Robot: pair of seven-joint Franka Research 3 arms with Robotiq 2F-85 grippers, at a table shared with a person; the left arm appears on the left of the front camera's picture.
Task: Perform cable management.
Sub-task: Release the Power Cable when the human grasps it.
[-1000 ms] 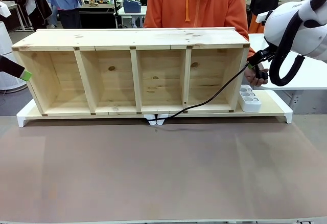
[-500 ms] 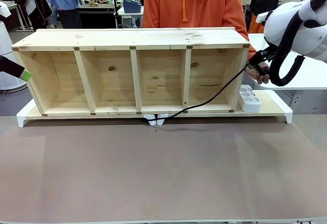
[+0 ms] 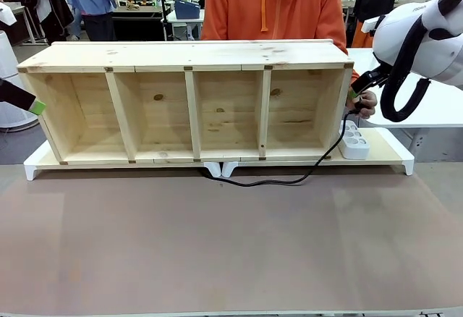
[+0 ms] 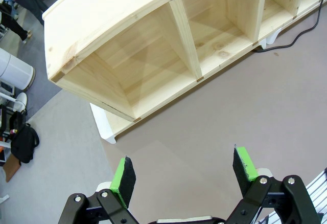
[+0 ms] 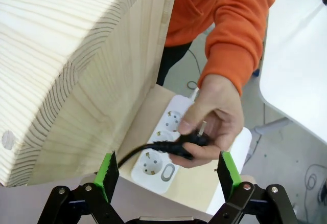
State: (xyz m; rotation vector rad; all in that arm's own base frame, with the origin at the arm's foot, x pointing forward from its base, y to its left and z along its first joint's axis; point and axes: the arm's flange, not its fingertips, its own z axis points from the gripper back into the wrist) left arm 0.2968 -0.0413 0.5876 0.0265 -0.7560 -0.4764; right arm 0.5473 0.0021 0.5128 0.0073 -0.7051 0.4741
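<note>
The cable point(image 3: 289, 181) lies in a loose curve on the brown mat, running from under the middle of the wooden shelf point(image 3: 188, 55) up to its right end. There a person's hand point(image 3: 364, 103) holds the plug point(image 5: 191, 141) above the white power strip point(image 5: 166, 155). My right gripper point(image 5: 167, 175) hangs open just short of that hand, with nothing between its fingers; from the front the right gripper point(image 3: 355, 93) sits beside the shelf's right wall. My left gripper point(image 4: 184, 170) is open over the mat near the shelf's left end, and the left gripper point(image 3: 34, 105) shows at the picture's left edge.
The shelf stands on a low white board point(image 3: 394, 154) at the far side of the mat. The power strip point(image 3: 354, 140) sits on that board right of the shelf. A person in an orange hoodie point(image 3: 275, 6) stands behind the shelf. A white table point(image 3: 434, 107) is at the right.
The cable, which ran taut through the shelf's right compartment, has dropped slack onto the mat in front. The person's hand with the plug shifted slightly. Both grippers stayed put.
</note>
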